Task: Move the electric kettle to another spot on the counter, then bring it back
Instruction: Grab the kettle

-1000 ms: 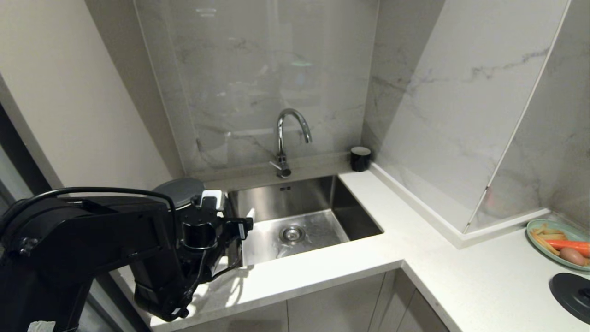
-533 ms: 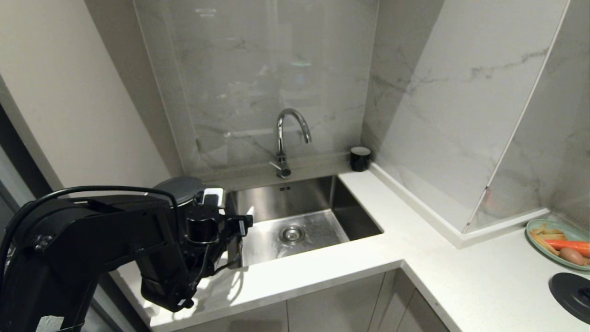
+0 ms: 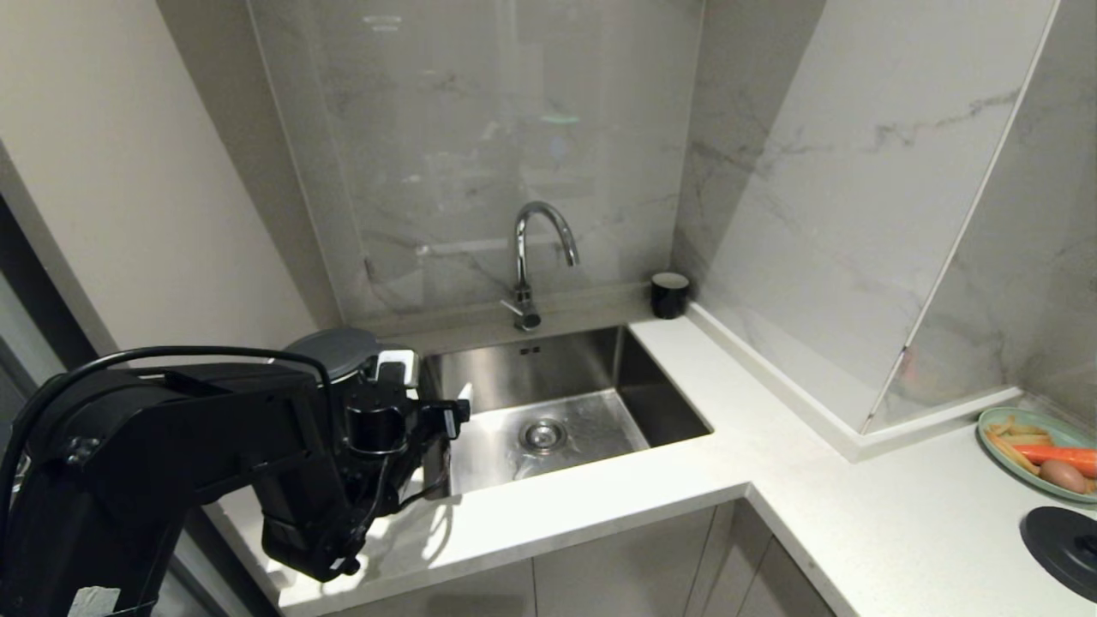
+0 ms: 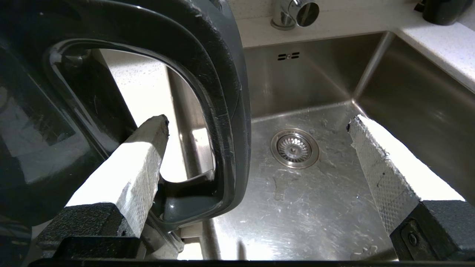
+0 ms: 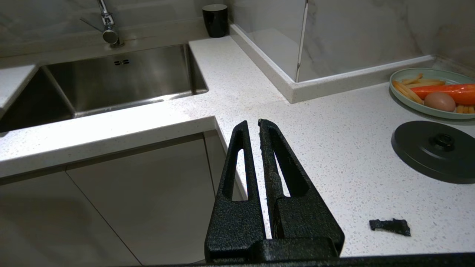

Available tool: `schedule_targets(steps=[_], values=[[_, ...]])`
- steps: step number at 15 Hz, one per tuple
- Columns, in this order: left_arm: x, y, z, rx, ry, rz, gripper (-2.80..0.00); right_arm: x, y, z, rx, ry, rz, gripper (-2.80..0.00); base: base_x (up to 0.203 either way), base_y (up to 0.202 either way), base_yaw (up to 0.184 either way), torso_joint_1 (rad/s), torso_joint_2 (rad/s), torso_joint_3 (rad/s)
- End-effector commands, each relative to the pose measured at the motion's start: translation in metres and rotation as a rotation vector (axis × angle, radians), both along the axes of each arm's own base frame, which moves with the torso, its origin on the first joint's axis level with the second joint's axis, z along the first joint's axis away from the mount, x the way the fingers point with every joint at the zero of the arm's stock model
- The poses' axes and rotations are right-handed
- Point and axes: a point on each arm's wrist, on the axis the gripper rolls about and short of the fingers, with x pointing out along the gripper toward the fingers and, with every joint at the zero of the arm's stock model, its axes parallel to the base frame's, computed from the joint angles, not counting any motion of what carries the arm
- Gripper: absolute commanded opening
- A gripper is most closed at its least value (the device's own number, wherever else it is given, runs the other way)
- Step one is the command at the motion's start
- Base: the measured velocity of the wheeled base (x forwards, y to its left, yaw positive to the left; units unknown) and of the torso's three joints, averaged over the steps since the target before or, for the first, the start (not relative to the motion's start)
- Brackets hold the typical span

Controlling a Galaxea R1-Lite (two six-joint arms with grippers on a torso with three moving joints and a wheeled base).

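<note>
Left gripper (image 4: 256, 122) spread wide around the electric kettle (image 4: 33, 122) loop handle (image 4: 226, 104), one finger inside the loop, beside the sink (image 3: 557, 403), right gripper (image 5: 252, 128) closed and empty above the counter (image 5: 334, 148)

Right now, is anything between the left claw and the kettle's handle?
Nothing visible. The left claw is open with the handle of the electric kettle already between its fingers, one finger through the loop, not yet closed.

Matte black left arm (image 3: 171, 428); looping cable; seemingly white-padded fingers (image 4: 137, 167).
</note>
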Motion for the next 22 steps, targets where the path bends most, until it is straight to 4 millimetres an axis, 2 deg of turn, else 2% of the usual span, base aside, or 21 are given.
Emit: schedule_targets(steps=[1,3,4,18,22], values=[[-0.002,0.000,0.001,-0.002,-0.003,0.001,0.00,0.000,0.000,0.000,0.000,0.001,0.000,-2.80,0.000,0.000,0.000,0.000,0.00,0.000],[-0.007,0.000,0.000,0.001,0.004,-0.004,0.00,0.000,0.000,0.000,0.000,0.001,0.000,-2.80,0.000,0.000,0.000,0.000,0.00,0.000],[-0.010,0.000,-0.001,0.000,-0.002,-0.006,-2.80,0.000,0.000,0.000,0.000,0.001,0.000,-2.80,0.000,0.000,0.000,0.000,0.00,0.000],[-0.009,0.001,0.001,-0.002,-0.009,0.002,-2.80,0.000,0.000,0.000,0.000,0.001,0.000,-2.80,0.000,0.000,0.000,0.000,0.00,0.000],[-0.009,0.002,0.015,0.017,-0.046,0.002,-2.80,0.000,0.000,0.000,0.000,0.001,0.000,-2.80,0.000,0.000,0.000,0.000,0.00,0.000]])
